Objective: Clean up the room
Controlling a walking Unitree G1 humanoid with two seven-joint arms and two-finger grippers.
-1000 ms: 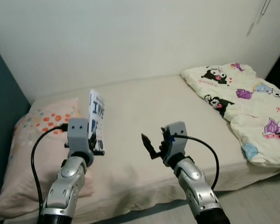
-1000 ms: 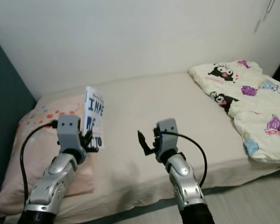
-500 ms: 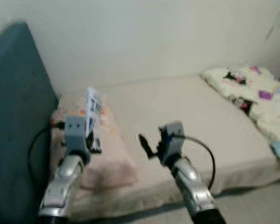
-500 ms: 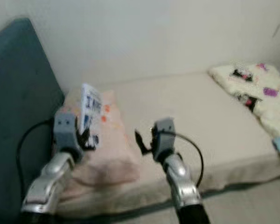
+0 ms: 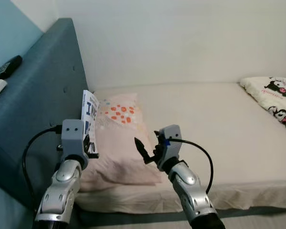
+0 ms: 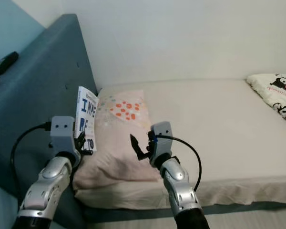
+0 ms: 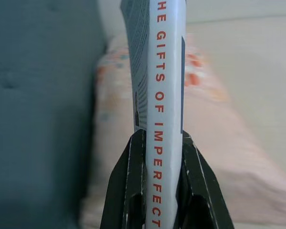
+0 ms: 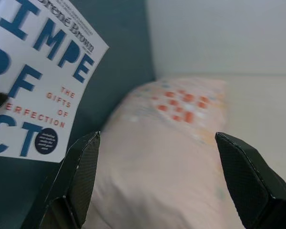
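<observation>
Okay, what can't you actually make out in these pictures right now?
- Book: the frame edge cuts off part of the spine title in the left wrist view.
- Dark object on the ledge: too small to identify, left eye view.
- Blanket: cut off by the frame edge.

One book (image 5: 89,120), one pillow (image 5: 120,138) (pink), one blanket (image 5: 272,97), one remote (image 5: 7,67).

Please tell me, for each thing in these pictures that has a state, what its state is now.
left hand: shut on the book, raised beside the headboard.
right hand: open, holding nothing.
book: closed, held upright by its spine.
pillow: lying flat at the head of the bed.
blanket: crumpled on the far end of the mattress.
</observation>
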